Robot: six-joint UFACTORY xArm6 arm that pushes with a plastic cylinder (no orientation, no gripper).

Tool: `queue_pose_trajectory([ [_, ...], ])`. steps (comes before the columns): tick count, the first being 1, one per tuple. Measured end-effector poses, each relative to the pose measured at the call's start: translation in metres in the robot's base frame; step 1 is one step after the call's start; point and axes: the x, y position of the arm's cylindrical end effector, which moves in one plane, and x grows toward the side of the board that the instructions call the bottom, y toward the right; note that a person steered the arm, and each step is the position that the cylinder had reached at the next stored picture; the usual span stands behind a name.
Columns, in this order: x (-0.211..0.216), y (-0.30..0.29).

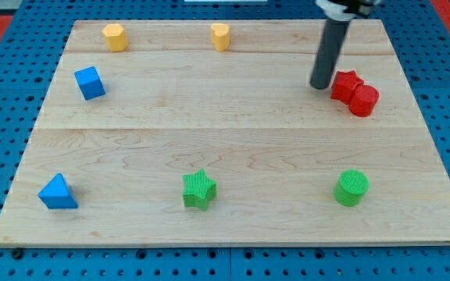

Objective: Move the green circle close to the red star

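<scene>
The green circle [351, 188] sits near the view's bottom right of the wooden board [225, 133]. The red star [345, 85] lies at the view's upper right, touching a red circle [363, 101] on its lower right. My tip [319, 84] rests on the board just left of the red star, very close to it, and well above the green circle.
A green star [199, 190] lies at bottom centre. A blue triangle [57, 192] is at bottom left and a blue cube [90, 83] at upper left. A yellow hexagon [115, 37] and a yellow heart-like block [220, 36] sit along the top edge.
</scene>
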Motion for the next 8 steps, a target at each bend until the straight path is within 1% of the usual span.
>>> queue_pose_trajectory([
  [1, 0.093, 0.003],
  [2, 0.129, 0.056],
  [3, 0.132, 0.083],
  [4, 0.183, 0.087],
  [5, 0.209, 0.104],
  [6, 0.248, 0.091],
  [7, 0.212, 0.036],
  [8, 0.156, -0.017],
])
